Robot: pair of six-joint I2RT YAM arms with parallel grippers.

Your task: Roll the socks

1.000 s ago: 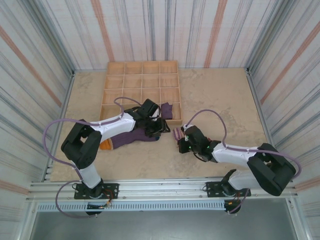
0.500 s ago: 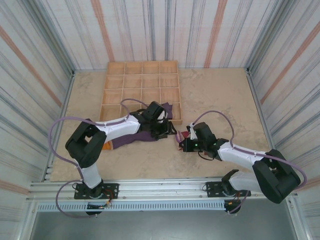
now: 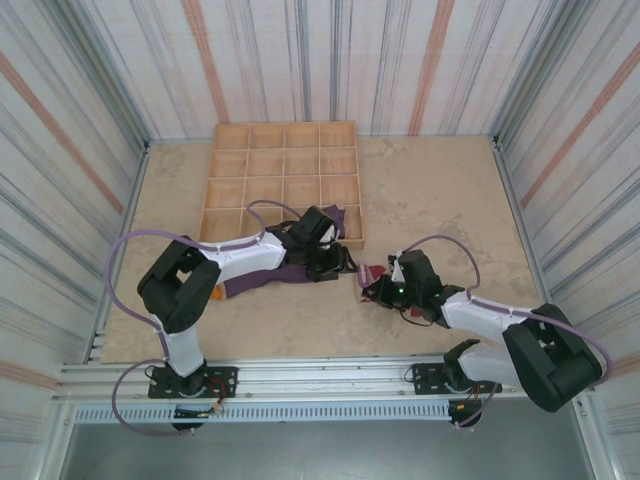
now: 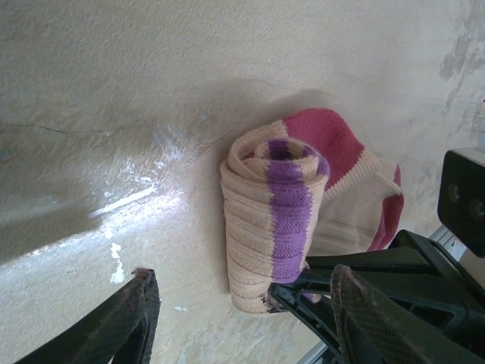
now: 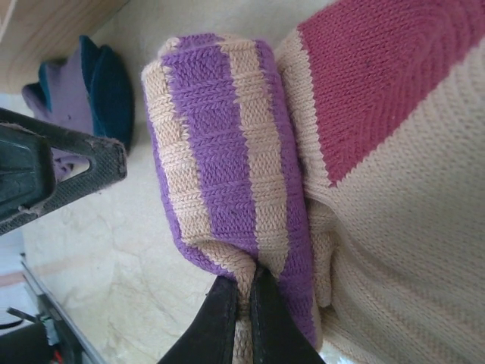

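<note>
On the bench (image 4: 114, 91), just off the near right corner of the wooden tray (image 3: 285, 125), lies the tan sock (image 4: 276, 220). Its purple-striped cuff is wound into a snug coil, while the red toe and part of the foot lie flat and unrolled behind it. The right tool (image 5: 241, 303) is pinched shut on the knit at one end of the coil, keeping the wraps from springing loose. The left tool (image 4: 241, 284) hangs over the coil with its jaws set wide, one finger on each side, gripping nothing. The purple sock (image 3: 268, 276) lies stretched out beside it, its teal toe near the roll.

The rolling of this sock looks about half done. The next move likely calls for the left tool to come down and take the coil. The coil would then be turned on over the loose foot toward the toe while the right tool keeps tension, since soft knit unwinds readily if let go.
</note>
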